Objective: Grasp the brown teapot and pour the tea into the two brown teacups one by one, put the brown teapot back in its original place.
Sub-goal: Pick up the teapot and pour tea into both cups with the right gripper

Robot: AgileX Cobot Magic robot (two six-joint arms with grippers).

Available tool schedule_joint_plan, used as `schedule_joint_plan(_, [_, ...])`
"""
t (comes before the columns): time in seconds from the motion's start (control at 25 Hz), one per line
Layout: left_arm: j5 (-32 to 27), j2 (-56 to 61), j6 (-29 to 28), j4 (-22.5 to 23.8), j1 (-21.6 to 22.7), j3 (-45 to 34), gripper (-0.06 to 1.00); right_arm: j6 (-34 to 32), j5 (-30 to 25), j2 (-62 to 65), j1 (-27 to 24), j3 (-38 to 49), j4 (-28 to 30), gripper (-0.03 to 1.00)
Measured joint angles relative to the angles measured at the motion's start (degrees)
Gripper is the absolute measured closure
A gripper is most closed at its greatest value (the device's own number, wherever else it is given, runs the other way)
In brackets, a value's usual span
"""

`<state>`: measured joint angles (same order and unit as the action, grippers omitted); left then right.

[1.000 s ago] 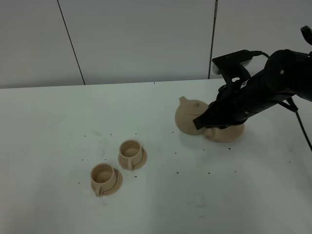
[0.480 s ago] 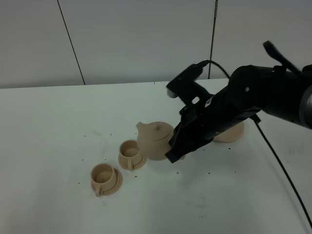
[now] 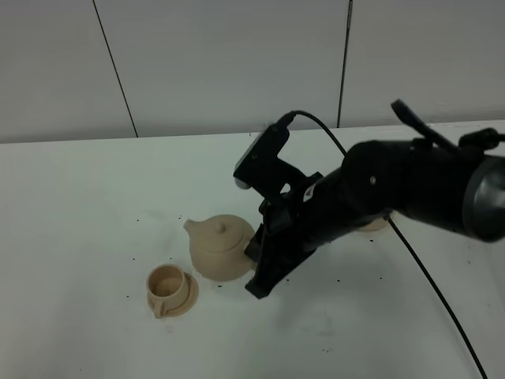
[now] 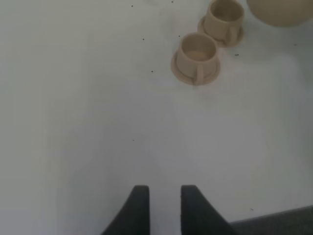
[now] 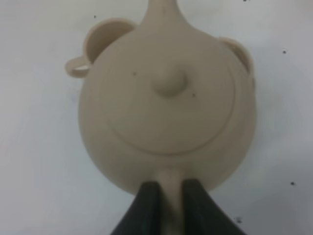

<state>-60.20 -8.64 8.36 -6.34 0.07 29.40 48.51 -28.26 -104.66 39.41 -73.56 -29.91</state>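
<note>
Left jaws: narrow gap, nothing between, over bare white bench (image 4: 73, 122). Two brown teacups side by side, each on small saucer: near teacup (image 3: 168, 286) in plain sight, far teacup (image 4: 224, 17) hidden behind pot in high view. Brown teapot (image 3: 220, 247) just right of near teacup, off bench, above far teacup, lid on, spout toward left. Right jaws: clamped on loop handle (image 5: 168, 192) of pot. Wide round saucer (image 3: 372, 227) well apart at right, mostly hidden behind black arm (image 3: 394, 189).
</note>
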Motion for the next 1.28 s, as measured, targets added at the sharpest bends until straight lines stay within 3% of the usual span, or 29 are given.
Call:
schedule_joint_plan(0.2, [0.0, 0.0, 0.0, 0.0, 0.0, 0.0, 0.71, 3.3, 3.9, 1.2, 0.4, 5.0, -3.8, 0.87])
schedule_joint_plan(0.64, [0.0, 0.0, 0.0, 0.0, 0.0, 0.0, 0.71, 4.1, 6.2, 1.5, 4.4, 6.0, -4.0, 0.87])
schedule_joint_plan(1.28, [0.0, 0.0, 0.0, 0.0, 0.0, 0.0, 0.71, 5.3, 3.1, 1.5, 4.4, 6.0, 2.8, 0.87])
